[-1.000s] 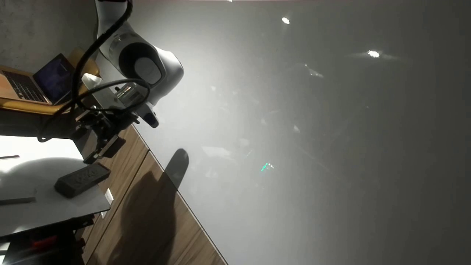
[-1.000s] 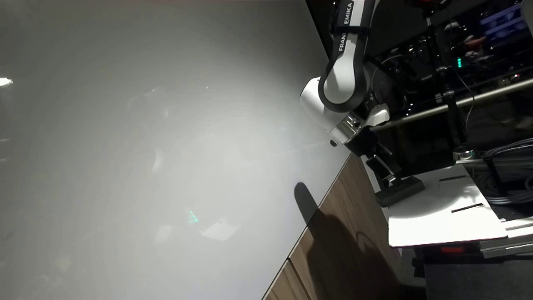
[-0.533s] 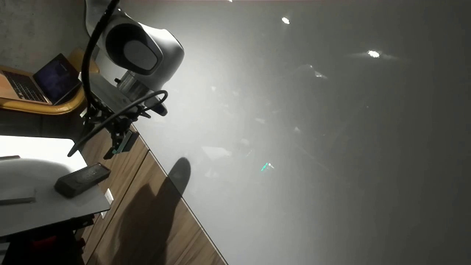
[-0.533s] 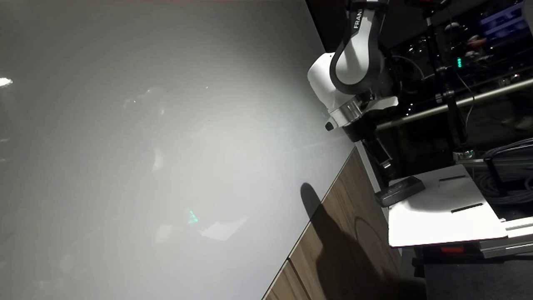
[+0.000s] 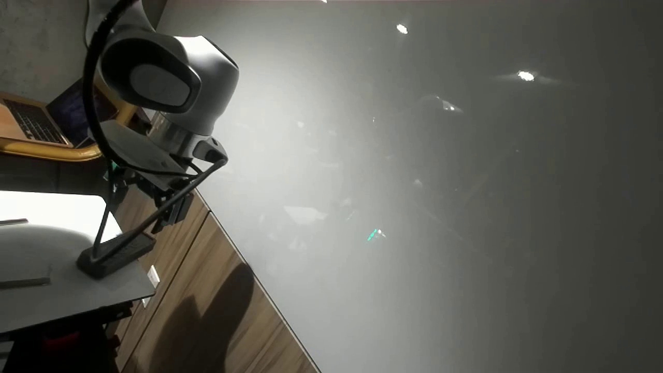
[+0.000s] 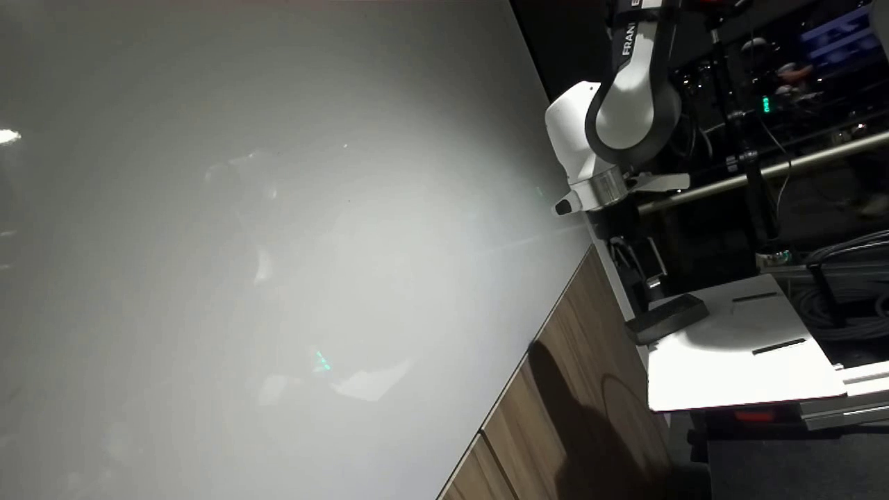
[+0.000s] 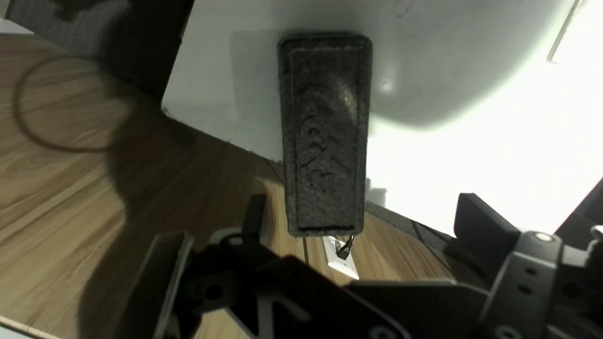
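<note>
**Wide-spread gripper (image 7: 363, 214) near a dark grey oblong block (image 7: 325, 136)**

In the wrist view, the two black fingers (image 7: 485, 230) stand far apart with nothing held. The block, rough-surfaced and embossed, shows clear of both. It lies on a flat, glossy white board (image 7: 433, 160), its near end jutting past the board's edge. Beyond that edge is brown wood-grain panelling (image 7: 61, 188), partly in shadow, with a white rectangular wall plate (image 7: 343, 266) showing just past the block's end.

In an exterior view, the white-and-grey robot arm (image 5: 204, 77) hangs at the upper left. Its thick black cable (image 5: 89, 93) loops down in front of the block. A laptop with black keys (image 5: 33, 124) stands on a surface with a glossy yellow rim (image 5: 46, 152). A large, shiny pale grey wall panel (image 5: 414, 290) fills the right side.

In an exterior view, the block sits at a corner of the board, the gripper just above it; that area is too dark to judge the gap. A thin dark strip (image 6: 779, 346) marks the board, and a pale metallic tube (image 6: 812, 159) slants behind the arm.
</note>
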Action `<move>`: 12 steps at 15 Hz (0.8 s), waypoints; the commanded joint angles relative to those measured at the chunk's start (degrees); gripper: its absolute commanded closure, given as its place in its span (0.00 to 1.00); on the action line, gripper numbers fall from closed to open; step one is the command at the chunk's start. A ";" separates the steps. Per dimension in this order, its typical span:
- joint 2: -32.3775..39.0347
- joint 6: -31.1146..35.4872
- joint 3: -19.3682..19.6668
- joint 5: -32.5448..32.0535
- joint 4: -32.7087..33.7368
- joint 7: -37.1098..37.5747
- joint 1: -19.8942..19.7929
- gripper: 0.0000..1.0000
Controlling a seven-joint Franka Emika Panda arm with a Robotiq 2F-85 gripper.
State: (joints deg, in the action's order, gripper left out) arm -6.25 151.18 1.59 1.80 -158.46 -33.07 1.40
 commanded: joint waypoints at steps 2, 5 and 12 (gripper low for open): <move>2.51 7.63 0.93 3.45 -0.05 -6.02 1.24 0.00; 4.37 9.97 0.96 2.16 -0.07 -6.79 0.17 0.00; 7.55 10.51 0.33 2.19 -0.08 -6.75 -1.65 0.00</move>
State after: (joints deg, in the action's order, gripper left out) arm -0.05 160.20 1.92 3.47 -158.57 -38.25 0.68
